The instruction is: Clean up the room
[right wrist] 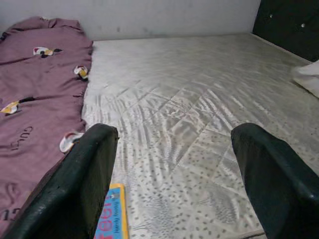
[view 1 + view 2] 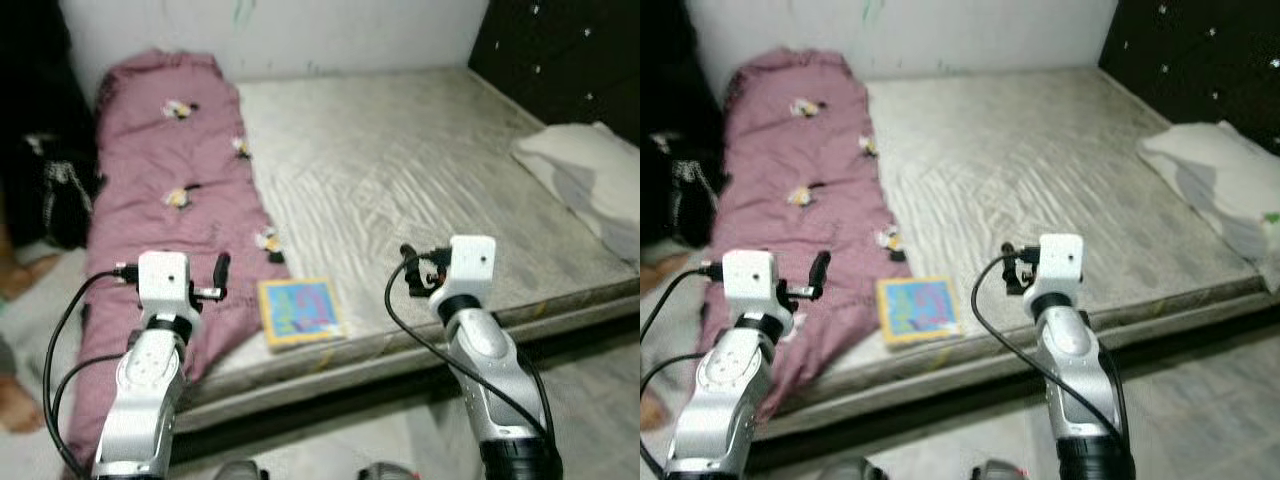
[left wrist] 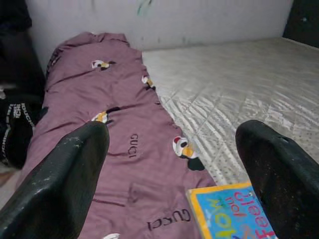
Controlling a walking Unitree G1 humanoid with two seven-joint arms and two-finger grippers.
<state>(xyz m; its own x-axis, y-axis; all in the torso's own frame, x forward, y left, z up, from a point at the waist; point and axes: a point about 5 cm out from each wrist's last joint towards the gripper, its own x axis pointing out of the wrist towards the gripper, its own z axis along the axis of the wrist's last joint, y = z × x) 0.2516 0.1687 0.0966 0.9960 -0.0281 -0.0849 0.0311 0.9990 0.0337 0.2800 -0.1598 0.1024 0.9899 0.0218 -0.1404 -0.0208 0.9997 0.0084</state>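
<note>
Grey quilted mattress [image 2: 420,180] fills most of the head views, bare across its middle and far side. Near edge runs diagonally, lower on robot's left, higher on right; tiled floor [image 2: 600,400] below it.

Mauve blanket [image 2: 170,190] with small cartoon patches lies in a long strip along the mattress's left side, from the white wall [image 2: 300,30] down to the near edge, where it spills over the edge toward the floor. Its inner border is wavy and sits on the mattress.

Picture book [image 2: 300,312], yellow border and blue cover, lies flat at the near edge of the mattress, just beside the blanket's inner border, between the two arms. Its front edge is close to the mattress rim.

White pillow [image 2: 585,175] at the right side of the mattress, against the dark tufted headboard [image 2: 570,50], well apart from the book. Dark bag or clothing [image 2: 55,190] on the floor off the left side, next to the blanket.

Left gripper [image 3: 174,164]: fingers spread wide, holding nothing, raised over the blanket's lower part with the book's corner between the tips in the left wrist view. Right gripper [image 1: 172,169]: fingers also spread wide, empty, raised over bare mattress near the front edge; book corner just inside its left finger [image 1: 79,184] in the right wrist view.

Open mattress between book and pillow.
</note>
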